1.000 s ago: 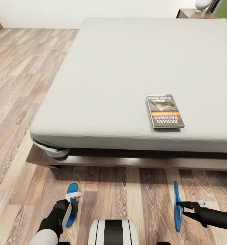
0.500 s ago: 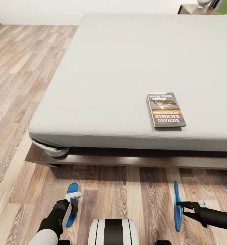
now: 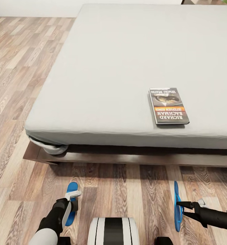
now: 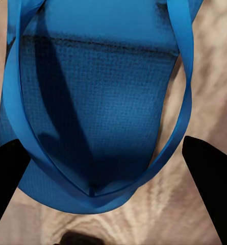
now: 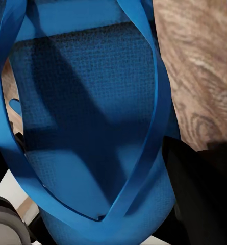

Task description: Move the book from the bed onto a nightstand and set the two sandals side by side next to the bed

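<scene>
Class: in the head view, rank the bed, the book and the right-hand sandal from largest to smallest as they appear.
1. Bed
2. Book
3. Right sandal, seen edge-on in the right gripper, so it looks slim; its true size versus the book is unsure.

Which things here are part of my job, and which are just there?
Job: book, bed, left sandal, right sandal, left end effector, right end effector.
Just there: floor, wall.

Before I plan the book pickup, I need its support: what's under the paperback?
The grey-black paperback book lies flat on the pale grey mattress of the dark wood bed. Whatever lies directly beneath its cover is hidden.
</scene>
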Robot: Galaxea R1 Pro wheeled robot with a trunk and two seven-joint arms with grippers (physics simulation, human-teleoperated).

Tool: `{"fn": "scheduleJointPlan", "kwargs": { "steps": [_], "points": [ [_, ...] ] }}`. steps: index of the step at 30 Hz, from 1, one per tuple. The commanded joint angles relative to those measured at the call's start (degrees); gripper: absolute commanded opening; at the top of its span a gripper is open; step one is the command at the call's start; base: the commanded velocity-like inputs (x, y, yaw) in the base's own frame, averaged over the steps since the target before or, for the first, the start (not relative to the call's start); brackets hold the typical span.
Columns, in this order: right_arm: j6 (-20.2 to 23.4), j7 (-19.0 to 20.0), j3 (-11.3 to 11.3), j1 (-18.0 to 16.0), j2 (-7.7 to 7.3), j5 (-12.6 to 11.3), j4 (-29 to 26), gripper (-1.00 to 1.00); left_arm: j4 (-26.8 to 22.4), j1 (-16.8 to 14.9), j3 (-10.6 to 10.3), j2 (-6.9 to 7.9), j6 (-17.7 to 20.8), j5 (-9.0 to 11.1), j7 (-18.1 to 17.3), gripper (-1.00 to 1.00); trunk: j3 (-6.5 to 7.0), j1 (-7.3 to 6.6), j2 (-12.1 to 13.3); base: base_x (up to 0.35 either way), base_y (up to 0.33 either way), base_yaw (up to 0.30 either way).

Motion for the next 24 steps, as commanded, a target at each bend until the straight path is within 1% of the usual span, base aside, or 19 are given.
{"fn": "scheduleJointPlan", "kwargs": {
  "steps": [1,7,21,24],
  "points": [
    [0.19,0.32,-0.09,-0.02,-0.01,0.25,-0.01,-1.0,1.22,0.04,0.23,-0.03,-0.88,-1.04,-0.05,-1.0,-0.05,0.02,-0.01,0.03,0.0,0.0],
    [0.19,0.32,-0.09,-0.02,0.0,0.25,0.0,-1.0,1.22,0.04,0.23,-0.03,-0.94,-1.04,0.01,-1.0,-0.05,0.02,-0.01,0.135,0.0,0.0],
    [0.18,0.32,-0.09,-0.02,0.0,0.25,0.0,-1.0,1.2,0.04,0.23,-0.03,-0.9,-1.04,0.02,-1.0,-0.05,0.02,-0.01,0.007,0.0,0.0],
    [0.19,0.32,-0.09,-0.02,0.0,0.25,-0.02,-1.0,1.18,0.04,0.23,-0.03,-0.88,-1.04,0.02,-1.0,0.62,-0.06,0.03,0.0,0.0,0.0]
  ]
}}
